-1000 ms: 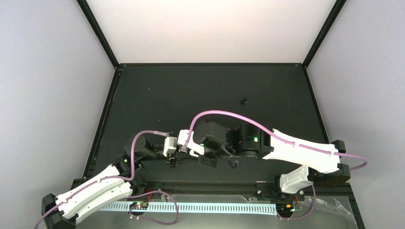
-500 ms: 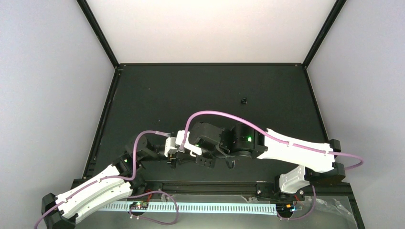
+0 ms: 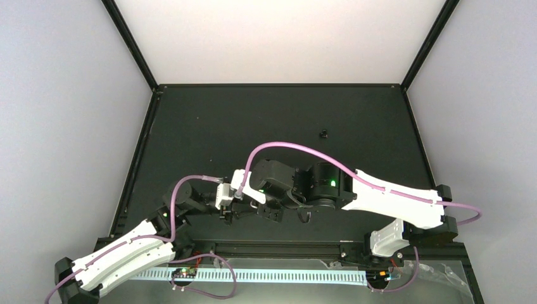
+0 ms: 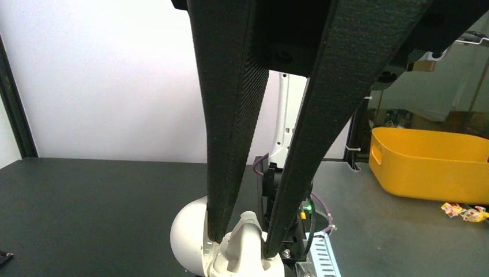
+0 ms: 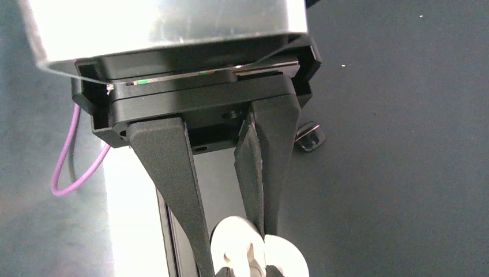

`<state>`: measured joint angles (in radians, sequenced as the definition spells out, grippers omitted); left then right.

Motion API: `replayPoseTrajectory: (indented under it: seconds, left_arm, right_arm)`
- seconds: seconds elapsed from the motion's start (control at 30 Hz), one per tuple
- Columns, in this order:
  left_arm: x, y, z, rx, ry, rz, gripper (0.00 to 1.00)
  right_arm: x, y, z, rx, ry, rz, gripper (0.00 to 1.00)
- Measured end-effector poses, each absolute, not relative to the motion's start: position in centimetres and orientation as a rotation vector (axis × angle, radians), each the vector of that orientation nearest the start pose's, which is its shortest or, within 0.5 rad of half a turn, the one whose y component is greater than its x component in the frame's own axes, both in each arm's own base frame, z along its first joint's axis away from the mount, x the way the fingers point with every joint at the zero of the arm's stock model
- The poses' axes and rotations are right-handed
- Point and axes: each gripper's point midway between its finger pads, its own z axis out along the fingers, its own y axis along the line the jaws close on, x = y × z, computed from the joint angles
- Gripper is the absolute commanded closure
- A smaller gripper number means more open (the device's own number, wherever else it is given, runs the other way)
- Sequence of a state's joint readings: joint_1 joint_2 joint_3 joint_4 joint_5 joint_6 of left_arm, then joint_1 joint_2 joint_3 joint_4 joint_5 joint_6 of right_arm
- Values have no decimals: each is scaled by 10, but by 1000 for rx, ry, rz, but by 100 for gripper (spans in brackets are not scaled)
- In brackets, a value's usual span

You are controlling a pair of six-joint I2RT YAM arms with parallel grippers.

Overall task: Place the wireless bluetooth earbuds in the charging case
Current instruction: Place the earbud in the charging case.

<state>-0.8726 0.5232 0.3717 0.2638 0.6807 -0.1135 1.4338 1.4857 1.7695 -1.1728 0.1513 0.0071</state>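
The charging case [image 4: 187, 236] is glossy white and rounded. It sits at the bottom centre of the left wrist view, pinched by the narrow left gripper [image 4: 243, 245]. The right gripper [image 5: 236, 254] stands slightly apart at the case; whether it holds anything I cannot tell. In the top view both grippers meet over the lower half of the table [image 3: 209, 126], well apart from a small black bit [image 3: 323, 133] at upper right. The fingers hide the inside of the case.

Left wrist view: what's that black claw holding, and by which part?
The left gripper pinches the charging case, fingertips closed on a narrow white part of it, its rounded shell bulging beside one finger. Lid or base: cannot tell.
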Motion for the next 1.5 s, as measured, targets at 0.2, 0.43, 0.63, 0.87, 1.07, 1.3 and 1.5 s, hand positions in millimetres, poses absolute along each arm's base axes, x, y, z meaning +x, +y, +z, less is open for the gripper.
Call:
replayPoseTrajectory:
  seconds: [0.2,0.43,0.63,0.87,1.07,1.3,1.5]
  left_arm:
    - [76,-261,291,1117,1179,-1273,98]
    - [77,-261,295,1107,1160,-1267,98]
    - [77,-261,296,1105,1158,-1266,98]
    - [76,-261,301,1099,1137,-1268,98]
    - [74,-259,308,1080,1118,-1285,98]
    - [70,-254,318,1062,1079,-1296,98]
    - [69,-253,321,1061,1072,-1298,99]
  right_arm:
    - [76,363,316,-1563,1939,454,78]
    - [74,360,325,-1534,1932,490,70]
    - [75,353,344,-1477,1911,533,61]
    - [85,330,394,-1280,1818,620,23]
    - [102,317,391,-1129,1817,628,11]
    - [104,329,383,-1093,1826,684,5]
    - [102,335,387,-1089,1810,724,5]
